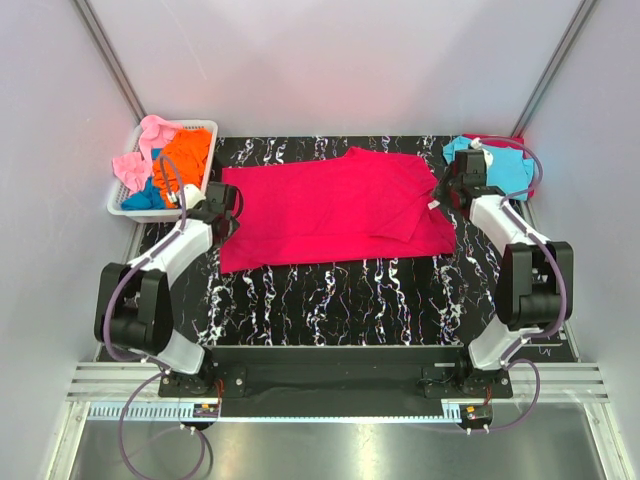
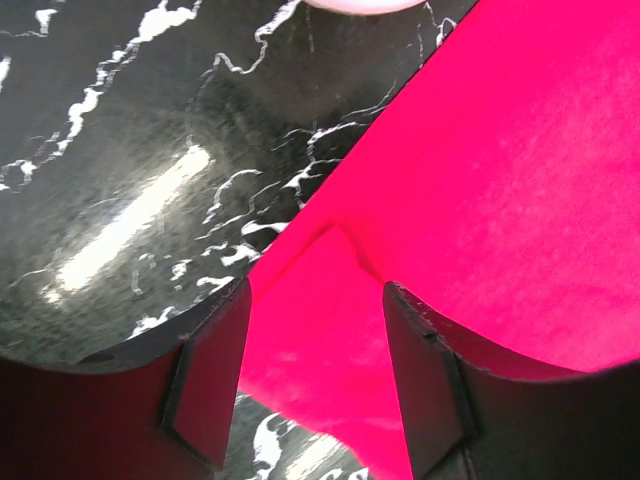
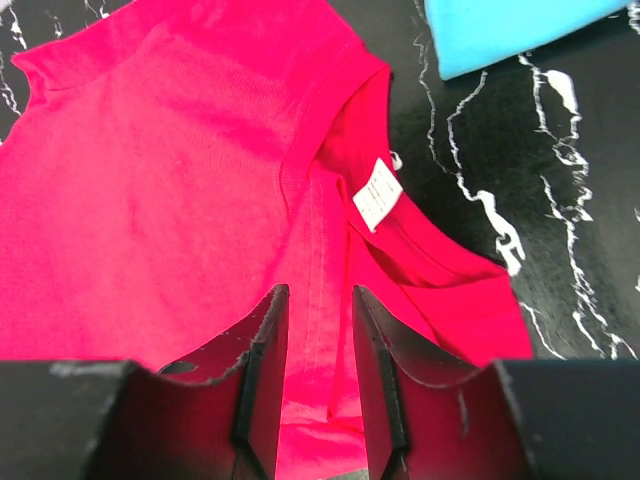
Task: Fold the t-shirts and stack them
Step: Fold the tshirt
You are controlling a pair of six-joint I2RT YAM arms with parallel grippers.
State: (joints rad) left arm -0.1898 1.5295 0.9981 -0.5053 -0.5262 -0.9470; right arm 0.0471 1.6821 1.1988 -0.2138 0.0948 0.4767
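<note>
Left tool [image 2: 315, 335] is straddling a hem corner of the crimson-red shirt [image 1: 330, 205], right tool [image 3: 320, 330] is hovering over the collar, both released. Each should be pinching its edge fully before lifting together.

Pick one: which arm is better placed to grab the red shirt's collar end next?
Right. The right gripper hangs open over the crimson-red t-shirt, right beside the collar and its white label. The left gripper, also open, sits at the shirt's opposite edge, the whole garment away.
</note>
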